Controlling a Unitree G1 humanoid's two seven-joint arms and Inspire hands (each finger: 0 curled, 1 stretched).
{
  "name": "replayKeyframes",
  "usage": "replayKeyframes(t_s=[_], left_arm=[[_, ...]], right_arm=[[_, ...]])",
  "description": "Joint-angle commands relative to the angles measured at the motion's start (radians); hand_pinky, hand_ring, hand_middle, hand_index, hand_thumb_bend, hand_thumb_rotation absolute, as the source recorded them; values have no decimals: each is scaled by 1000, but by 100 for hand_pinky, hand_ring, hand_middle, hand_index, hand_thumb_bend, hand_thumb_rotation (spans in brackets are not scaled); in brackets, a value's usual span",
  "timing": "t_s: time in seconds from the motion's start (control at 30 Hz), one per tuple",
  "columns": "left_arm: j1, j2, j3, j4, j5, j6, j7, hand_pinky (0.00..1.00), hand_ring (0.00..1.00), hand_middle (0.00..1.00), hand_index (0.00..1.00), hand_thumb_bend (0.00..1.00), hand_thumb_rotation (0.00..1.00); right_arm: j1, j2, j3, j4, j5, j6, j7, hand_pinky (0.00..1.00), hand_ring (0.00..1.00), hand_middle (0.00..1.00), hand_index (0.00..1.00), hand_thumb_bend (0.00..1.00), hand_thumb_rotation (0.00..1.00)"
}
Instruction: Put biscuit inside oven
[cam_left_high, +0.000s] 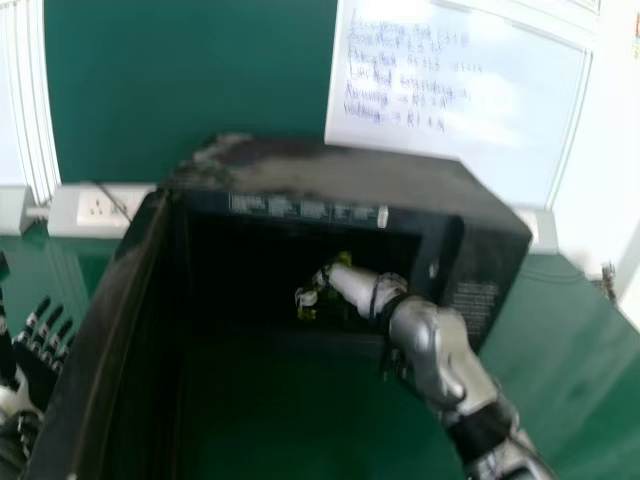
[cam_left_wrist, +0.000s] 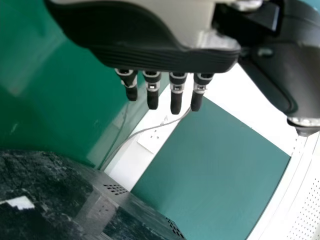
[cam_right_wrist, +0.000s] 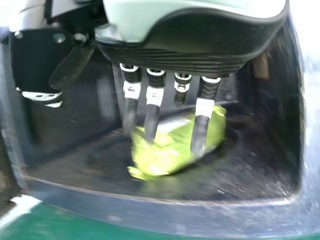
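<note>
- Shows crinkled yellow-green biscuit packet (cam_right_wrist: 162, 162) inside boxy black oven (cam_left_high: 340, 175), under black-and-silver right hand (cam_right_wrist: 175, 56), fingers straight, ungripping
- Risks dragging packet to front rim (cam_right_wrist: 165, 215) by snagging wrapper on withdrawal
- Leaves room leftward, up to swung-out black door (cam_left_high: 120, 300); narrows at right edge
- Extends opened black left hand (cam_left_high: 38, 380) outside door

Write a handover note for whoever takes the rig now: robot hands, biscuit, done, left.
Right robot hand: inside the oven, fingers straight, over the biscuit; can't tell how firmly they touch it.
Left robot hand: open, out past the open door.
Biscuit: green pack, inside the oven, looks to be on its floor.
Done: biscuit is in.
Left: probably just check it's free of the fingers and back the right robot hand out; closing the door isn't in the task line, so ask first.
</note>
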Motion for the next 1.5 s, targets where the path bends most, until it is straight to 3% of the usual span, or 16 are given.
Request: replayKeyframes(t_s=[0.0,0.3,0.43,0.7,0.83,0.9,1.0,1.2,1.33,1.47], left_arm=[[-8,4,3,-3,-9,-2,-5,74,81,84,87,78,15],[-37,19,22,48,-13,2,-11,75,82,85,88,80,13],[-46,34,28,74,3,0,-31,76,82,85,88,78,15],[-59,50,45,118,-4,-2,-58,76,82,86,88,77,15],[-63,54,61,132,-25,10,-54,76,82,86,89,77,14],[-63,59,67,139,-28,10,-63,76,82,86,88,78,14],[-57,73,69,148,-24,6,-87,76,81,85,88,77,14],[-47,89,78,163,-24,-4,-142,76,81,85,89,76,15],[-37,98,76,150,13,-16,-156,74,79,83,87,78,15],[-20,116,69,126,55,-32,-204,72,77,81,81,76,17]], right_arm=[[44,-47,-36,-105,25,21,60,15,22,34,52,70,49],[186,-180,-191,-450,172,139,270,28,36,46,48,70,49],[235,-213,-264,-522,247,155,286,26,34,45,52,70,44],[300,-273,-354,-575,345,193,281,32,39,48,55,70,32],[315,-284,-406,-553,404,217,274,31,39,47,54,68,26],[318,-287,-439,-530,459,234,284,31,39,46,50,55,17],[319,-315,-475,-508,524,262,303,33,39,47,49,52,15],[327,-386,-558,-372,674,143,378,28,32,40,48,51,16],[307,-453,-581,-282,777,154,477,25,29,38,48,51,15],[286,-485,-591,-137,864,109,575,25,30,38,48,51,14]])
